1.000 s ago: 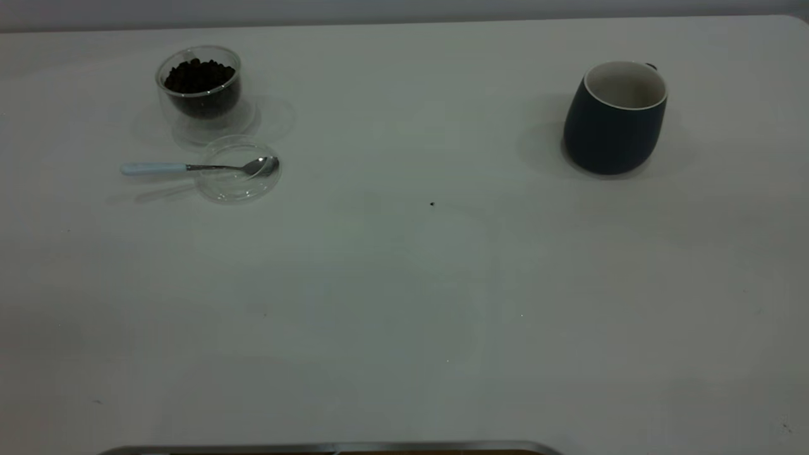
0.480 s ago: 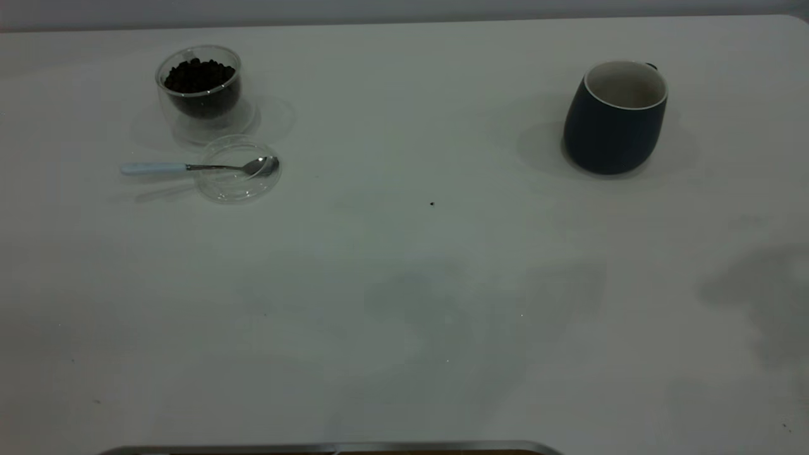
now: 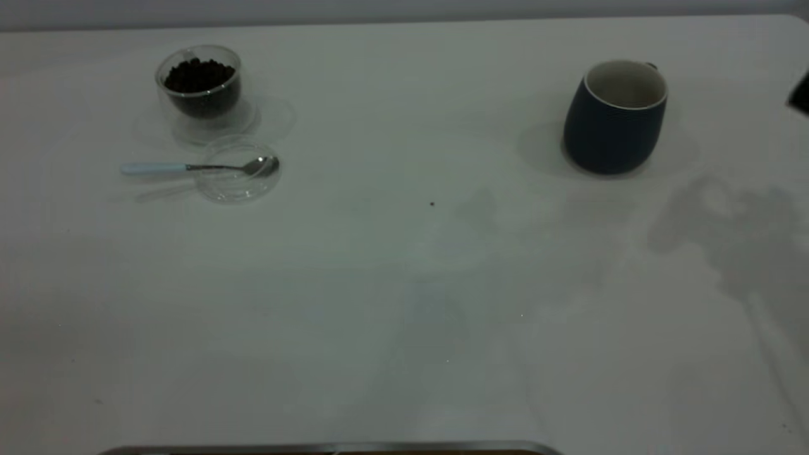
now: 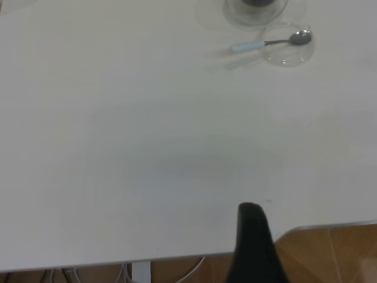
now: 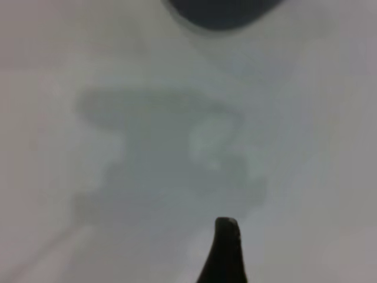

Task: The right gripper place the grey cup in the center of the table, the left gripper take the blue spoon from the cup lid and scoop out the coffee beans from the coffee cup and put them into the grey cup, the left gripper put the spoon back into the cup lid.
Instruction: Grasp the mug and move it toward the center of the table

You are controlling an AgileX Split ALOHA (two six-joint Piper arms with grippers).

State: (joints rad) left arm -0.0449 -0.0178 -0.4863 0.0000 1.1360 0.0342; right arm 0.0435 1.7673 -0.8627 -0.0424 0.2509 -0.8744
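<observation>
Your right gripper (image 3: 800,100) now edges in at the far right, jaws unreadable; one grey cup (image 3: 614,117) sits untouched.

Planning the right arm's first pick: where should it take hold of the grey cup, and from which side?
Probably the rim, from above. The grey cup stands upright with its mouth open and empty, so one gripper finger could go inside and one outside the wall. Its belly bulges wide, which likely makes a side grasp harder, and the handle peeks out at the far side, hard to reach.
</observation>
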